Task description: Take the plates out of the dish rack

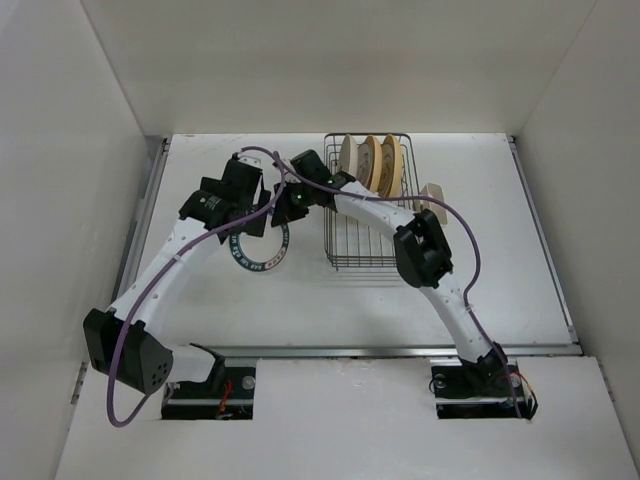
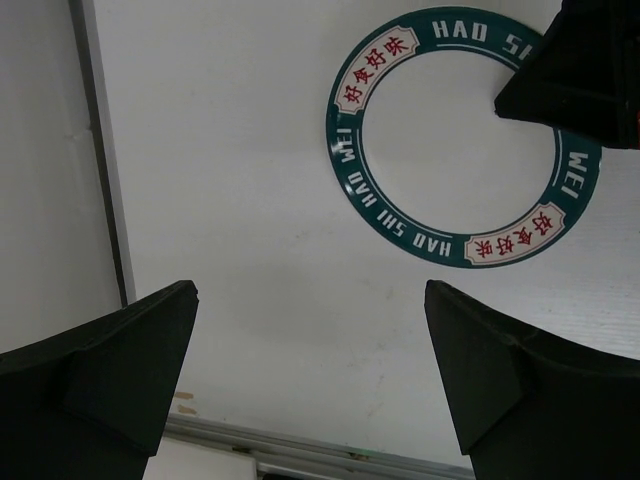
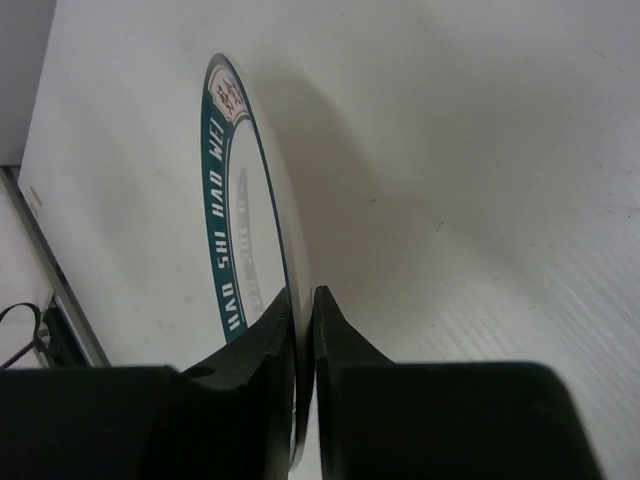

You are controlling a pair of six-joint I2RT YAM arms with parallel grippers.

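Fingers of your right gripper [image 3: 303,330] are clamped on the rim of a white plate [image 3: 250,200] with a green lettered ring, one finger on each face. You see that plate just left of the dish rack [image 1: 355,250], low over the table [image 1: 480,280]; whether it rests on the surface you cannot tell. Your left gripper [image 2: 310,380] hangs above the table beside it, fingers wide apart and touching nothing, the plate's ring just beyond them. Three more plates [image 1: 372,162] stand on edge between the dividers at the rack's far end, and a small caddy [image 1: 432,195] sits on its right side.
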